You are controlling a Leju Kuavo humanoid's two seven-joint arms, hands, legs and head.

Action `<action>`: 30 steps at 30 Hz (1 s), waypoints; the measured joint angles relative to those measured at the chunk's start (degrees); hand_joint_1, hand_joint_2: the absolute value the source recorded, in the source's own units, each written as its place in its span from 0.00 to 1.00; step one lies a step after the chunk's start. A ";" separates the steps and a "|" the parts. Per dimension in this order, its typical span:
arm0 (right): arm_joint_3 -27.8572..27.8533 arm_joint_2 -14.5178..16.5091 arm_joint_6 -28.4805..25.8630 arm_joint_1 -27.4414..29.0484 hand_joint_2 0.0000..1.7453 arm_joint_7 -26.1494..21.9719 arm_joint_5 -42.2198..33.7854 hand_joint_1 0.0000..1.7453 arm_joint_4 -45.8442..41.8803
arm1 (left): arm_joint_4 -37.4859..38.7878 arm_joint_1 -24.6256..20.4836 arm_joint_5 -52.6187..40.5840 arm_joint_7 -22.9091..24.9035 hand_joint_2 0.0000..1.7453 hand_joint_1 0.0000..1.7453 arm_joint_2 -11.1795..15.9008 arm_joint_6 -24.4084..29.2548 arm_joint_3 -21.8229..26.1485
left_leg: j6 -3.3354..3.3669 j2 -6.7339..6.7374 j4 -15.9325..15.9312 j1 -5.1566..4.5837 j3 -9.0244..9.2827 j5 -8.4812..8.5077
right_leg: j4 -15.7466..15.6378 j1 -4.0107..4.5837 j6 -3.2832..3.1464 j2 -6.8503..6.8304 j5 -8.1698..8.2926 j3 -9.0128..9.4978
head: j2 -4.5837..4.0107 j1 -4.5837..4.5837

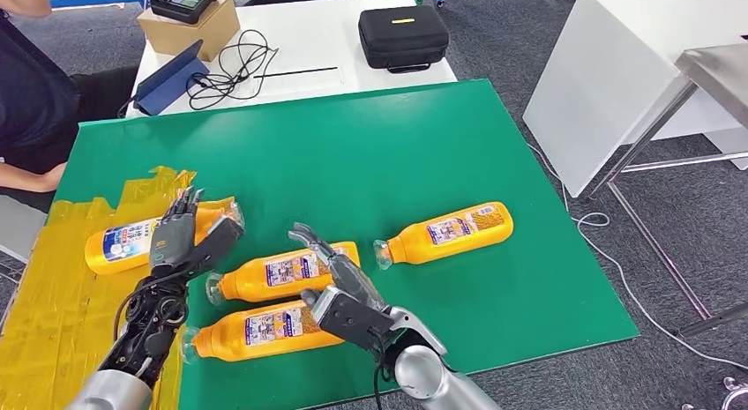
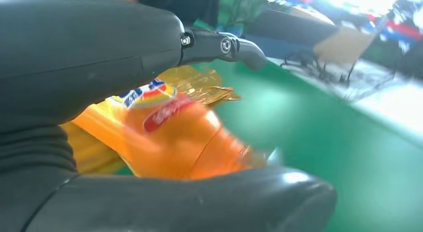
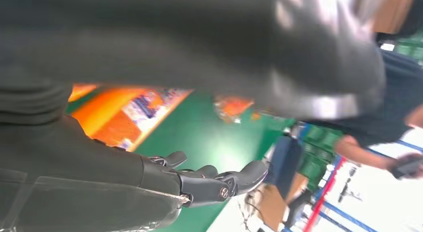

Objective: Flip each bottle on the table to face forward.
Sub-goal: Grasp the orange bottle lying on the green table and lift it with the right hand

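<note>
At the far left of the green-covered surface [image 1: 353, 154], on the patch of crinkled yellow tape [image 1: 53, 278], lies the first orange plastic detergent bottle with a blue-and-white label [image 1: 123, 242]. My left hand [image 1: 181, 238] is open above it: in the left wrist view the bottle [image 2: 169, 137] shows between my thumb [image 2: 199, 202] and my dark fingers [image 2: 219, 45], but I am not gripping it, though whether any finger touches it I cannot tell.

Right of the tape patch, on bare green, the second orange detergent bottle [image 1: 273, 273] lies on its side, its clear-wrapped cap pointing toward the tape. Just nearer to me than that one lies the third orange detergent bottle [image 1: 256, 329], also cap toward the tape, its label facing up.

My right hand [image 1: 340, 282] hangs over these two with its fingers [image 3: 219, 179] stretched apart and nothing in them; whether it touches the second bottle I cannot tell.

Farther right of the tape, well apart from the others, the fourth orange detergent bottle [image 1: 445, 232] lies tilted, label up.

Every bottle looks full of orange liquid.

Beyond the green surface, a white table [image 1: 309, 40] carries a black zipped case [image 1: 403, 35], a brown cardboard box [image 1: 190, 29] and black cables [image 1: 225, 70]. A person's arm [image 1: 31, 172] rests at the left edge.
</note>
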 joint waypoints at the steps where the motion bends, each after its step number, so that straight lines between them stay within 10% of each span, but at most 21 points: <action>1: 0.04 -0.10 0.26 0.19 1.00 0.35 0.70 0.00 0.22 | -2.82 1.18 4.06 -0.30 0.00 0.00 0.05 -0.45 0.05 | 0.00 0.00 0.00 0.00 -0.01 -0.01 | 0.00 0.00 0.00 0.00 0.00 0.00 | 0.00 0.01; 16: 5.00 -0.04 3.52 1.45 1.00 7.56 12.74 0.00 6.38 | -32.11 17.56 51.87 -9.28 0.00 0.00 -0.60 -4.27 7.42 | -0.05 0.19 -0.03 0.00 0.03 -0.06 | -0.01 0.00 -0.02 0.16 -0.02 -0.05 | 0.00 -0.01; 30: 8.01 2.81 1.98 -0.82 1.00 13.31 24.01 0.00 11.59 | -39.57 27.71 58.96 -9.77 0.00 0.00 -4.11 -4.71 11.33 | -0.05 -0.02 -0.03 0.01 -0.05 -0.05 | -0.02 0.01 -0.05 0.01 -0.05 -0.10 | 0.00 0.01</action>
